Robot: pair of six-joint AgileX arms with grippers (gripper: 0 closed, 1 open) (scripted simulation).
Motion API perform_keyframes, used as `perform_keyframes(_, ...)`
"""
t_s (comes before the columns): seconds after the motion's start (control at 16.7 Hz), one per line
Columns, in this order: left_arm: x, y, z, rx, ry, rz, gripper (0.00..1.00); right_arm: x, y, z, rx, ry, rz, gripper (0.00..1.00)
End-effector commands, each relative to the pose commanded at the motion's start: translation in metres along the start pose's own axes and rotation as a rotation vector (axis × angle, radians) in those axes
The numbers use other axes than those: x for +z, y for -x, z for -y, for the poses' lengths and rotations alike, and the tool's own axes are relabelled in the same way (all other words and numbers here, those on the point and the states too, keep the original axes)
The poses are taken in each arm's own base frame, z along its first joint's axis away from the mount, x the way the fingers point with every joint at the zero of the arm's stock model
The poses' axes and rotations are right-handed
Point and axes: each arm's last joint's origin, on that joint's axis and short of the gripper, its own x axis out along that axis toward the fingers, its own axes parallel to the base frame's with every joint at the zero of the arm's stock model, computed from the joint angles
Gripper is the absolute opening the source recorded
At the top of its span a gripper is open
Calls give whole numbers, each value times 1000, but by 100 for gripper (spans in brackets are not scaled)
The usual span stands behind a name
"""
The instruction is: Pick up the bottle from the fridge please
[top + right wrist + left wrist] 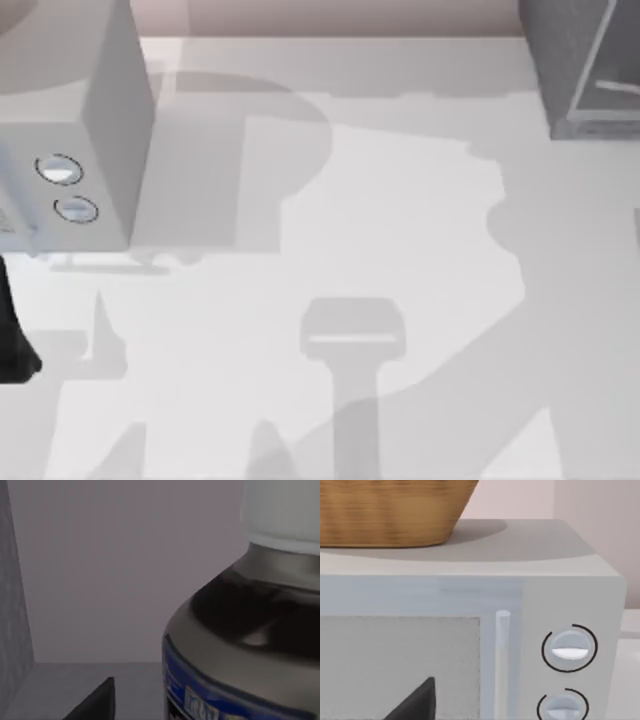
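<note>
Your small dark-brown bottle (250, 625), white cap, blue-and-white label band, stands upright inside large grey boxy fridge (585, 65) at table's far right corner, close before right wrist camera. Right gripper: one dark fingertip (95, 702) in the air left of bottle; jaw state cannot be told. Left wrist camera faces grey two-dial box (570, 650) carrying woven wicker basket (390, 510); jaws likewise unclear.

1. Table (400, 230): pale white-grey top, crossed by soft grey shadows.
2. Grey box with two round dials (75, 130): standing on the table at the far left (dials facing the near side).
3. Fridge (585, 65): grey cabinet with thin light edges, standing on the table at the far right corner, well apart from the dialled box.
</note>
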Motion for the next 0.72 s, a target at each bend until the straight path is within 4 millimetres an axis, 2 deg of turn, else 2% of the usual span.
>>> perform_keyframes(0.3,0,0,0,0,0,0,100,-1,-4,-1,0,-1,-5,100)
perform_keyframes(0.72,0,0,0,0,0,0,100,-1,-4,-1,0,-1,-5,47)
